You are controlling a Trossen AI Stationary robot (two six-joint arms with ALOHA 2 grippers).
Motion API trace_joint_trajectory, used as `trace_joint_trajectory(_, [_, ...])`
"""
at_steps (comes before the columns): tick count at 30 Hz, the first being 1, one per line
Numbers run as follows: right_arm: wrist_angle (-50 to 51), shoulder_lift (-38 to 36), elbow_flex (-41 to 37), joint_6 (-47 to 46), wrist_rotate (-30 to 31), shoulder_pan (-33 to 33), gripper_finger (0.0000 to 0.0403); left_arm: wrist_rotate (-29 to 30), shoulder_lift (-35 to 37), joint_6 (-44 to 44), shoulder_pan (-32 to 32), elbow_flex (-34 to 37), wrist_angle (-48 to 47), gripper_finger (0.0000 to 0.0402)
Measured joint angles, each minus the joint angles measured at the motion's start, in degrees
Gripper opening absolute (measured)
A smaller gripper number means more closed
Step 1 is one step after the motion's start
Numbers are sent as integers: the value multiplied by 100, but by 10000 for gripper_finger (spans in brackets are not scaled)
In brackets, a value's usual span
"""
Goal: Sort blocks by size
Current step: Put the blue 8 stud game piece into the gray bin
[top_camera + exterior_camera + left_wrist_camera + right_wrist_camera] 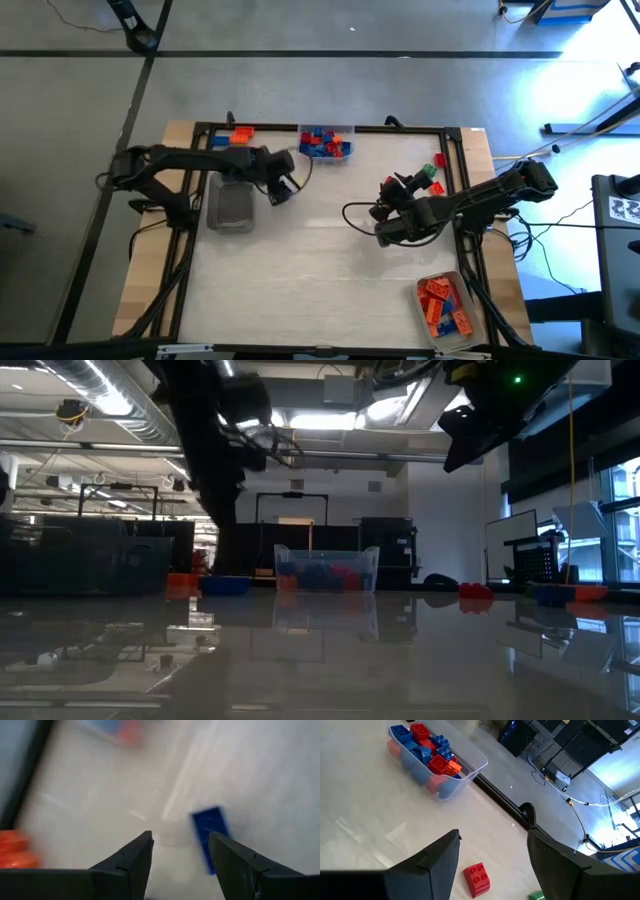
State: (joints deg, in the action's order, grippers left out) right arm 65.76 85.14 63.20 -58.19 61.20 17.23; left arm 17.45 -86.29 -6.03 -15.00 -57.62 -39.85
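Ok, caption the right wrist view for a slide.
Open right gripper above a red block, clear tray of blocks beyond.

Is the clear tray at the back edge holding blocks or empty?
Holding blocks: the clear tray is heaped with red and blue blocks; the high view agrees.

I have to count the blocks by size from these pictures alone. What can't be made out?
- Clear tray at the far edge: high view, bricks too small to size.
- Blue block: left wrist view, blurred, partly behind a finger.
- Green block: right wrist view, cut by the edge.

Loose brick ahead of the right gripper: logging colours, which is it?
Red brick, clearest in the right wrist view, with the right gripper open.
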Motion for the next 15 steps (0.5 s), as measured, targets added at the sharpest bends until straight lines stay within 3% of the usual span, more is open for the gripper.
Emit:
trace_joint_trajectory(3, [2, 0, 0, 0, -39, 0, 232, 237, 324, -18, -313, -18, -27, 182])
trace_joint_trajectory(8, [5, 0, 0, 4, -41, 0, 232, 106, 443, -170, -807, 107, -59, 182])
trace_joint_trajectory(10, [6, 0, 0, 11, -40, 0, 232, -399, 411, -94, -915, 217, 64, 182])
trace_joint_trajectory(13, [4, 0, 0, 13, -40, 0, 232, -1662, 377, 31, -1020, 385, 462, 191])
trace_joint_trajectory(15, [-6, 0, 0, 13, -41, 0, 232, -1980, 355, 41, -1013, 406, 645, 200])
